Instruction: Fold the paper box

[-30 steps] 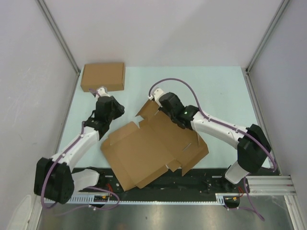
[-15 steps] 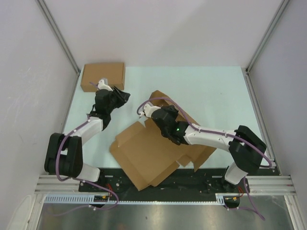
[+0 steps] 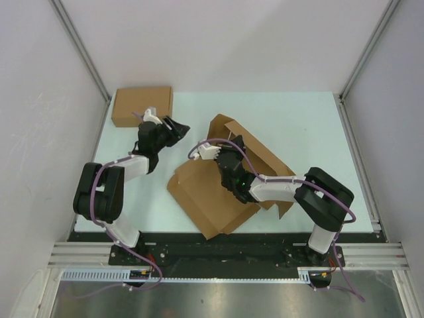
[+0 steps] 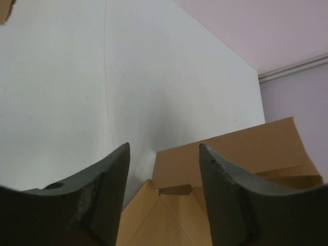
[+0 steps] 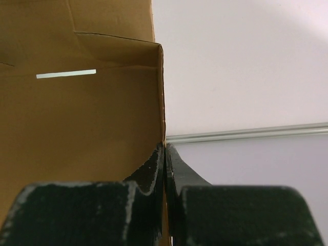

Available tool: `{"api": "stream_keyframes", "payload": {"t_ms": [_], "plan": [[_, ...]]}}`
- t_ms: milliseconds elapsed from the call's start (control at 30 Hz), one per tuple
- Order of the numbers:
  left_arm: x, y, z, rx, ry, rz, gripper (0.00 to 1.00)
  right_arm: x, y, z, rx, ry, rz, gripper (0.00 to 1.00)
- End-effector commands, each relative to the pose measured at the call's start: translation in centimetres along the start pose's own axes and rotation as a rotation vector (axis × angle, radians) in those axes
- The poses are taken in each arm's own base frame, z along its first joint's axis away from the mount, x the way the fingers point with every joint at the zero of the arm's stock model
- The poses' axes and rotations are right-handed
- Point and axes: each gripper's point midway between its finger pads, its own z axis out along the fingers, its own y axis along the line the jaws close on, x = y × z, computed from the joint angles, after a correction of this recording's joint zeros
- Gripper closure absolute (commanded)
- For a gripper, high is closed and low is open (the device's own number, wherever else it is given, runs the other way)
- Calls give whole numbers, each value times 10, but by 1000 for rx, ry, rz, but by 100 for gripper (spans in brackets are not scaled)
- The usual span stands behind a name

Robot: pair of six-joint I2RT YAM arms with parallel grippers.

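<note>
Desk (image 3: 298, 126), pale green. Near centre: paper box (image 3: 202, 199), a brown die-cut sheet, partly raised, with its flat panel toward the near edge and walls and flaps standing up on the far side. Right gripper (image 5: 165, 146): pinched tight on the edge of one upright wall. Left gripper (image 4: 164, 147): fingers apart, holding nothing, over bare desk just left of the sheet. Far left corner: second cardboard box (image 3: 142, 106), flat and closed, lying well apart.

Table (image 3: 298, 119) bears paper box (image 3: 202, 202) and closed box (image 3: 141, 105).
</note>
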Motion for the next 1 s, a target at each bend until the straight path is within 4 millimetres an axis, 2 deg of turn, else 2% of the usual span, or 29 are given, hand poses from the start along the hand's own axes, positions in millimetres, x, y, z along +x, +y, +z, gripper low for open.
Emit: {"api": "stream_keyframes", "payload": {"t_ms": [0,100,133,200,267,333,400,433,467,567,600,700,767,900,967], "plan": [[-18,-14,14,22,45,-69,24,2,-12,2,35,0,130,100],[-17,-14,22,44,106,-131,20,0,-9,0,24,-14,143,100],[-17,-16,24,40,141,-143,1,1,-10,0,27,-14,150,100],[-22,-16,22,52,129,-130,0,1,-11,-1,24,-19,161,100],[-24,-17,12,90,52,-114,0,-3,-13,-3,0,-43,193,100],[-37,-30,3,138,-5,-65,0,-3,-12,-6,-28,-51,205,100],[-35,-36,8,179,25,-10,0,-6,-14,-8,-51,-75,244,100],[-37,-48,11,222,58,13,0,-5,-12,-9,-66,-73,242,100],[-31,-44,19,225,89,23,0,-8,-12,-11,-82,-92,275,100],[-30,-54,22,298,86,51,15,-9,-13,-14,-118,-109,299,100],[-31,-55,22,304,70,58,23,-8,-10,-15,-135,-107,301,100],[-31,-48,25,269,7,54,33,-6,-2,-16,-161,-100,276,100],[-29,-52,28,276,-6,60,41,-3,6,-16,-170,-86,249,100],[-16,-64,38,285,30,108,46,-2,11,-15,-169,-86,240,100],[-3,-70,42,283,52,161,49,-4,11,-15,-169,-93,249,100]]}}
